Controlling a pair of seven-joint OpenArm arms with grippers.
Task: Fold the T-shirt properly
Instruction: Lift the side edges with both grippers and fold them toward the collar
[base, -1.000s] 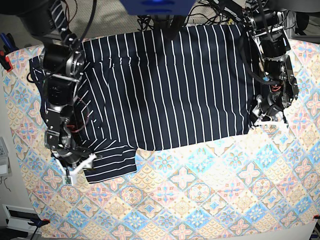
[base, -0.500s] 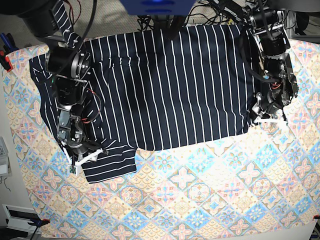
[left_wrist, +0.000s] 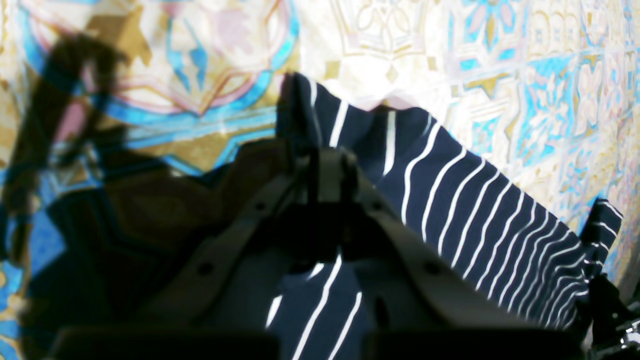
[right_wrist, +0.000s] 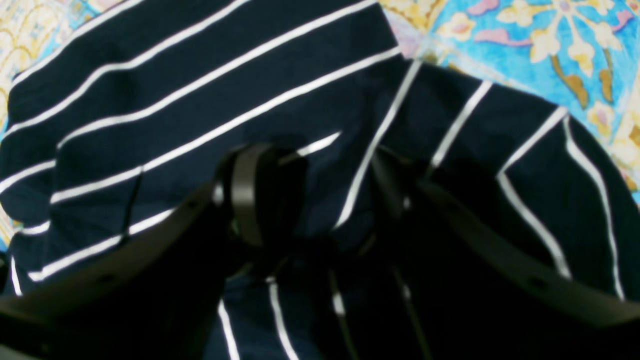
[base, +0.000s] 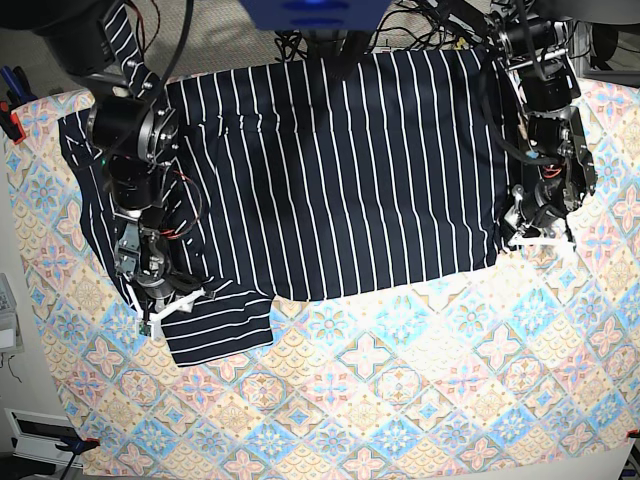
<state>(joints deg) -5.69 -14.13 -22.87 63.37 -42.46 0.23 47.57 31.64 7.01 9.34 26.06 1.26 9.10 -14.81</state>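
1. The T-shirt (base: 340, 170) lay spread at the tabletop's (base: 420, 400) twelve o'clock side.
2. Left fingers (base: 541, 243) were clenched on its three o'clock hem corner; right fingers (base: 170, 312) stood parted over the sleeve.
3. Gripping stage, I judged; next, the right must pinch the sleeve.

The T-shirt (base: 340, 170) is soft matt cloth; the tablecloth (base: 420, 390) looks smooth, faintly glossy.
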